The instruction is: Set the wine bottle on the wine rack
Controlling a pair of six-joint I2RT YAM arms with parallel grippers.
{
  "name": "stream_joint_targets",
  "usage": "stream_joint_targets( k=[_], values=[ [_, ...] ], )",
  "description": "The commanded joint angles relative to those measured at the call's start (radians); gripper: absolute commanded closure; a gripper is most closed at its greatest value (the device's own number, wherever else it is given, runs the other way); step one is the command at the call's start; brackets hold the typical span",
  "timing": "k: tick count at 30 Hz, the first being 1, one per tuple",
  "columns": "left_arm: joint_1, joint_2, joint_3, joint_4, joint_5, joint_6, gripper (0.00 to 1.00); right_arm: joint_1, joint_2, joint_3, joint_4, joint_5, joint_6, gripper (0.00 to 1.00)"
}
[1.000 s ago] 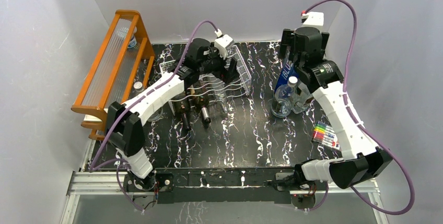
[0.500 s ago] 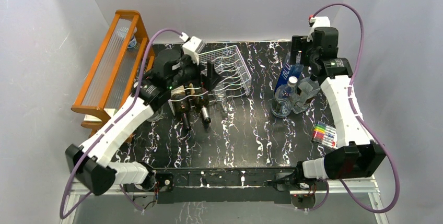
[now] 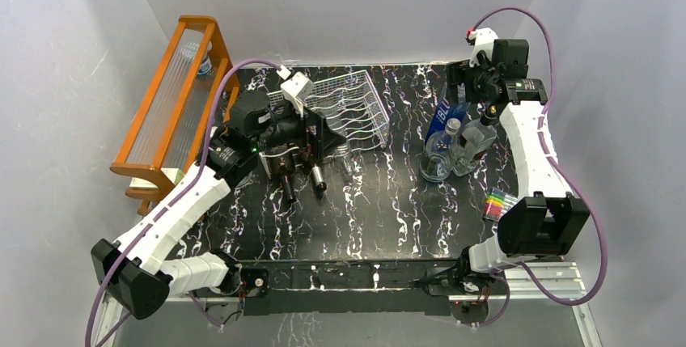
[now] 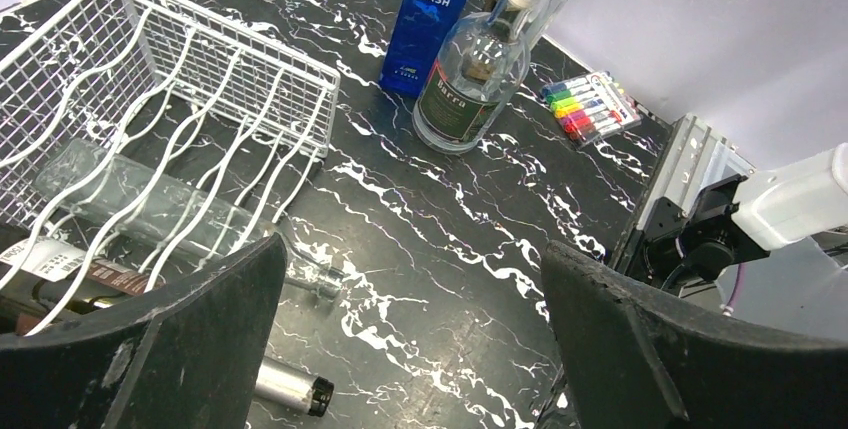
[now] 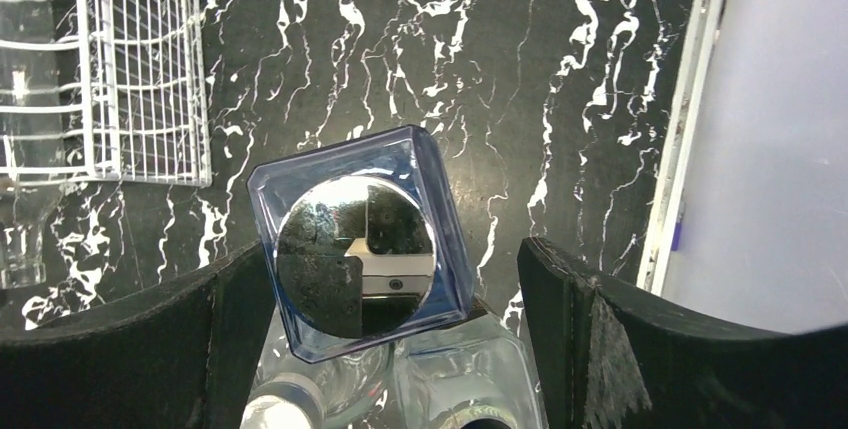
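Wine rack (image 4: 290, 99) at left, clear bottle (image 4: 150, 204) behind its wavy wires.

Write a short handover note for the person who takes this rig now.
Left gripper: open, empty, over the wine rack's near side.
Right gripper: open, empty, straight above the blue square bottle.
Done: a clear bottle and dark bottles lie in the rack.
To do: the blue bottle, the round labelled bottle and a second clear bottle stand right of the rack, none gripped.
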State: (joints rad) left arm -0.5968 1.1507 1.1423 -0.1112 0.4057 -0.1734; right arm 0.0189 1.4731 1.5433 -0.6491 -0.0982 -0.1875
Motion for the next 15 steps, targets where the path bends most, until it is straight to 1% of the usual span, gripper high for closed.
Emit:
stream_joint_targets(
  k=[1, 3, 4, 7, 11, 13, 14, 15],
  values=[
    [0.003, -0.005, -0.004, 0.039, 0.041, -0.015, 0.02, -0.004, 0.004, 0.052, -0.002, -0.103, -0.051, 0.05],
    [0.003, 0.0, -0.005, 0.043, 0.043, -0.016, 0.02, -0.004, 0.013, 0.054, -0.01, -0.125, -0.058, 0.09],
    [0.003, 0.003, -0.004, 0.045, 0.046, -0.018, 0.02, -0.004, 0.019, 0.057, -0.016, -0.135, -0.061, 0.12],
    [0.003, 0.014, -0.001, 0.051, 0.054, -0.02, 0.02, -0.004, 0.037, 0.069, -0.024, -0.128, -0.059, 0.21],
    [0.003, 0.025, 0.001, 0.053, 0.06, -0.02, 0.02, -0.004, 0.046, 0.08, -0.038, -0.116, -0.059, 0.31],
    [0.003, 0.026, -0.001, 0.052, 0.059, -0.018, 0.02, -0.004, 0.044, 0.075, -0.041, -0.115, -0.063, 0.3],
    [0.003, 0.027, -0.001, 0.051, 0.058, -0.017, 0.02, -0.004, 0.042, 0.071, -0.044, -0.114, -0.065, 0.26],
    [0.003, 0.029, -0.001, 0.051, 0.059, -0.016, 0.02, -0.004, 0.04, 0.064, -0.043, -0.108, -0.067, 0.19]
  ],
)
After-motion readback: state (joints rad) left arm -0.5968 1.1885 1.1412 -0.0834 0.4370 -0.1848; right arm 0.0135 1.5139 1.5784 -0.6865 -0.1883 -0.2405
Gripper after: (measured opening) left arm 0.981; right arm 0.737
